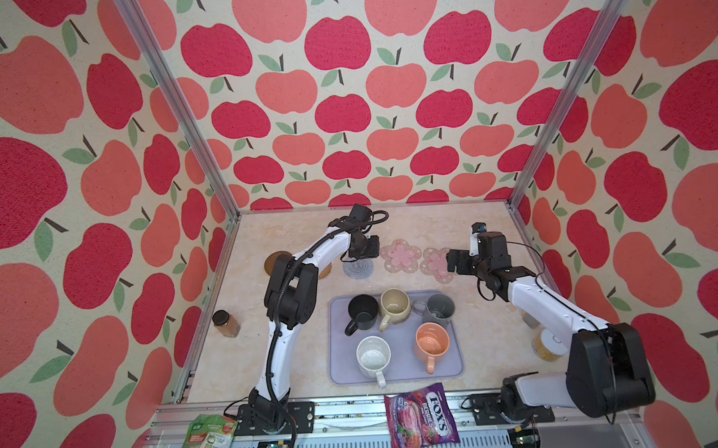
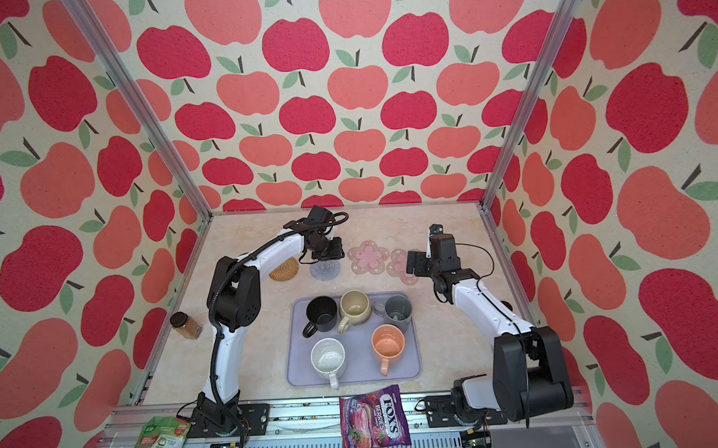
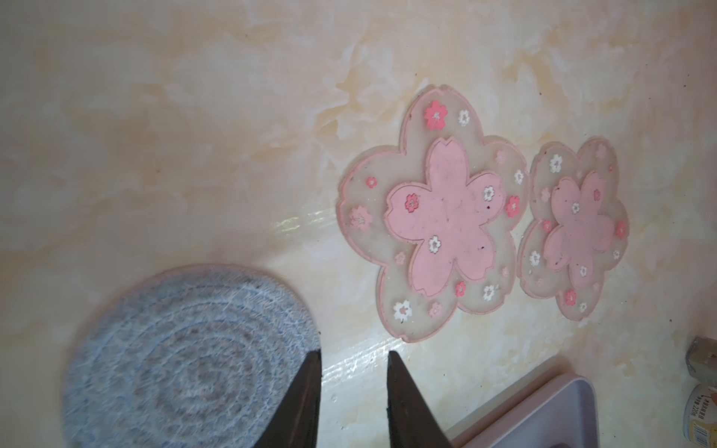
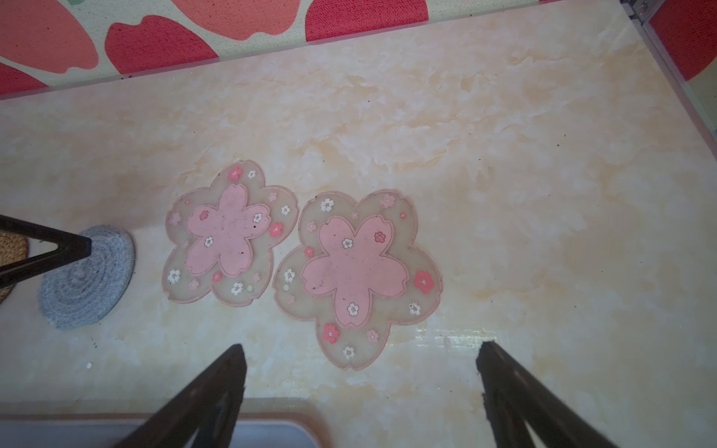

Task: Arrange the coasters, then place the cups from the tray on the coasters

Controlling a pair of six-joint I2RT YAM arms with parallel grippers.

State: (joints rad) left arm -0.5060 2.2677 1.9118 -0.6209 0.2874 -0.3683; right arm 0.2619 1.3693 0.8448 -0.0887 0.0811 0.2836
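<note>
A purple foil bag of berry sweets [image 1: 422, 418] lies nearest, on the metal rail [image 1: 349, 414] along the front edge of the pale marbled surface [image 1: 238, 363]. Just behind it, at the middle of the front edge, a large flat lavender tray [image 1: 402, 358] holds all five cups. A black mug [image 1: 363, 312], a beige mug [image 1: 395, 306] and a grey mug [image 1: 439, 309] stand along its far side. A speckled white mug [image 1: 373, 356] and an orange mug [image 1: 432, 342] stand along its near side.

Beyond the tray the coasters lie in a row across the surface:
- a dark brown round disc [image 1: 270, 262], half hidden by the left arm [image 1: 294, 294]
- a round woven tan rattan mat [image 2: 284, 269]
- a round grey-blue knit mat [image 1: 358, 269]
- two pink flower-shaped mats [image 1: 400, 255] [image 1: 436, 265], whose petals touch

The left pincer [image 3: 354, 355] hovers at the knit mat's edge, jaws slightly parted and grasping nothing. The right pincer [image 4: 362, 346] hangs over the flower mat nearer the right edge, spread wide and empty.

The arranging looks nearly done, but the touching flower mats seem too close for two handled mugs. Mats this thin probably slide more easily than they lift. A good move would be to press one fingertip on a petal and push that mat toward the right edge, clear of the tray's rim.
</note>
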